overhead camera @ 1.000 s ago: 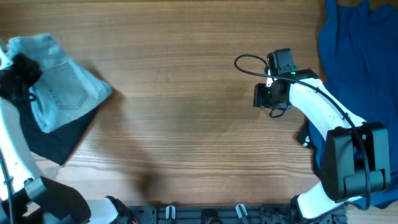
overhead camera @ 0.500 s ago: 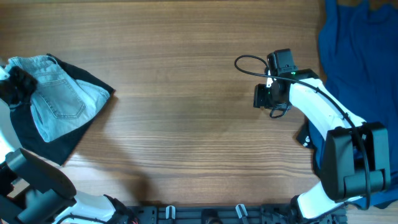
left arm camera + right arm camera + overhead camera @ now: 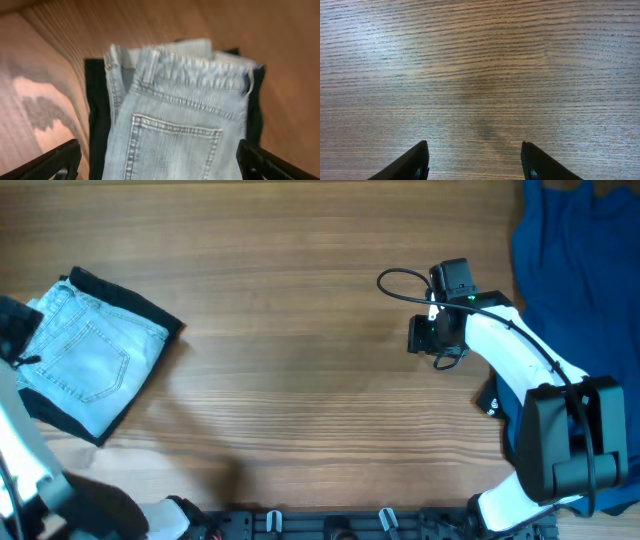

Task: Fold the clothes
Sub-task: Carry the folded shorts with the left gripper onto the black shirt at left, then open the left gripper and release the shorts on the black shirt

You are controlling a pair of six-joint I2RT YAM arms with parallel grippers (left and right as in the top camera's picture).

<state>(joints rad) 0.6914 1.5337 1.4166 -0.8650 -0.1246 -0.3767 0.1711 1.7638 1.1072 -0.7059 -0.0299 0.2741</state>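
Note:
The clothes, pale denim shorts (image 3: 95,360), lie folded and flat at the table's left side, a back pocket facing up. In the left wrist view the shorts (image 3: 175,115) fill the middle, waistband at the far end. My left gripper (image 3: 14,332) hovers at their left edge, open wide (image 3: 157,167), its fingers (image 3: 55,161) spread on either side of the denim and holding nothing. Right of the table's middle, my right gripper (image 3: 425,335) stands open (image 3: 475,165) above bare wood, empty.
A black garment (image 3: 125,295) lies under the shorts and sticks out along their far and near edges; it shows as dark strips (image 3: 97,115) in the left wrist view. A dark blue cloth (image 3: 575,255) covers the back right corner. The right arm's cable (image 3: 395,285) loops over the wood.
My left gripper has opened and let go of the shorts. They have dropped flat onto the black garment, and the gripper has drawn back to the left. The right arm has not moved.

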